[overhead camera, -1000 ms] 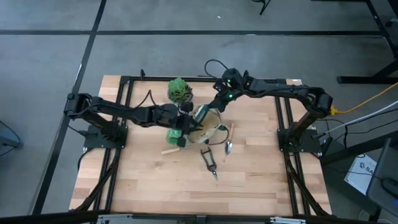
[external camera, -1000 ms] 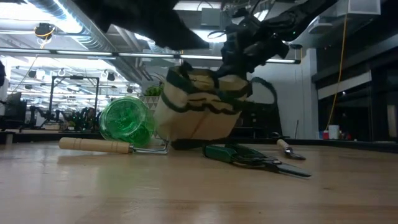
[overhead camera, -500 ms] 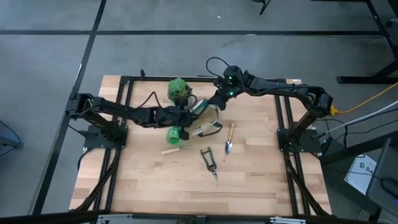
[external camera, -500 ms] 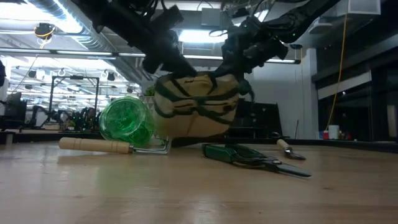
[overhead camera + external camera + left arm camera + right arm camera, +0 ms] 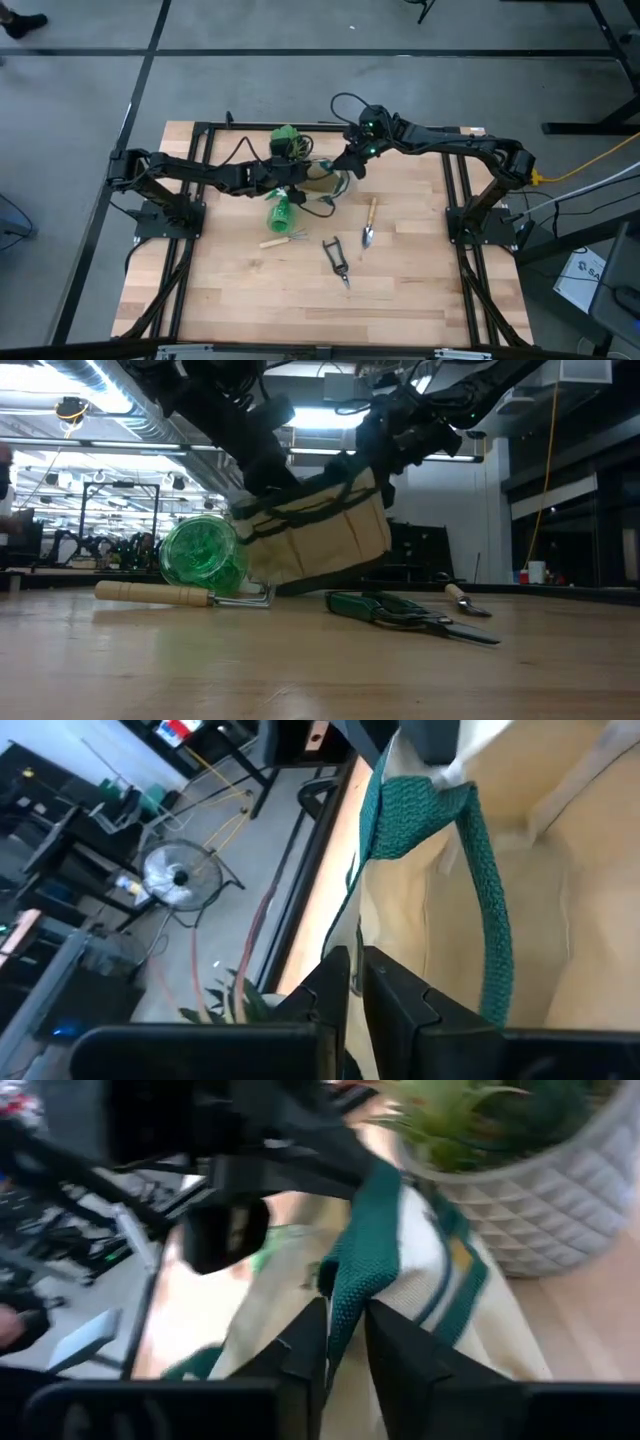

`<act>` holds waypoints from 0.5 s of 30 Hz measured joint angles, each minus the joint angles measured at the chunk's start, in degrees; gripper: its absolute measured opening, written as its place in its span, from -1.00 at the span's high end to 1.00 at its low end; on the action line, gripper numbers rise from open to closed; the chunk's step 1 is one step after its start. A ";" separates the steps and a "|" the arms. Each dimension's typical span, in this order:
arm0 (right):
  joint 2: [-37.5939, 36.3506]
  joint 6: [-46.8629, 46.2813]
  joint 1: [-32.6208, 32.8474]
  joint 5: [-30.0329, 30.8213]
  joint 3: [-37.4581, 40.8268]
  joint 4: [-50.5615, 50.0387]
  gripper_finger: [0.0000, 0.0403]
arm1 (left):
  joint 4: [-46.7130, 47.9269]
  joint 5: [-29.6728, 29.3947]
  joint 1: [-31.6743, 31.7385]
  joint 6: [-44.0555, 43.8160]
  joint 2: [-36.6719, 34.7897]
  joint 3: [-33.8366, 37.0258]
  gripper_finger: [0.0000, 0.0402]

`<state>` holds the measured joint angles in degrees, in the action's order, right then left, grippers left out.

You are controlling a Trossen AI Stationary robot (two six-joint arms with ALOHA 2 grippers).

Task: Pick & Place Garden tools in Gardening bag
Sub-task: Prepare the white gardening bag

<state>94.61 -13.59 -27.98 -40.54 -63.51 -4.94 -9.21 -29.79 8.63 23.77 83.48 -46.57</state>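
Between the two arms, toward the far middle of the wooden table (image 5: 400, 290), the gardening bag (image 5: 322, 183) hangs tilted, each side of its rim pinched by one arm: the left gripper (image 5: 291, 183) has its fingers closed narrow on the beige rim on the left, and the right gripper (image 5: 348, 166) is clamped on the green trim on the right, so neither has a free pincer for a tool. In the low view the bag (image 5: 318, 532) leans with its mouth raised toward the right, its base touching or just above the wood. From the bag, every tool lies on the near side. The spray bottle (image 5: 279, 214) rests just near-left of it, long axis running near to far, closest to the left arm; the hand rake (image 5: 278, 240) lies nearer still, handle pointing left. The pruning shears (image 5: 335, 262) lie near-centre, blades pointing toward the near edge. The trowel (image 5: 369, 224) sits near-right, upright along the near-far line, closest to the right arm. A potted plant (image 5: 288, 143) stands just beyond the bag. I judge the bag must be set down standing open before any tool goes in. Bare grey floor surrounds the table; the low view shows a workshop with overhead lights behind.
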 joint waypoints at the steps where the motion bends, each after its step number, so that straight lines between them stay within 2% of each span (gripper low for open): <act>1: 0.00 0.24 0.09 -0.53 0.00 0.16 0.54 | 0.02 0.64 0.14 0.00 0.00 0.00 0.88; 9: -0.01 -2.15 -1.07 -0.67 0.00 2.18 0.12 | 0.00 1.30 0.17 -0.04 -0.01 0.00 0.89; 15: -0.59 -2.68 -4.18 0.50 0.00 0.55 0.01 | 0.01 1.30 0.17 -0.19 -0.01 0.00 0.90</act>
<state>94.02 -16.26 -32.16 -40.04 -63.51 -4.38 -9.21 -28.49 8.80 23.58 83.47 -46.57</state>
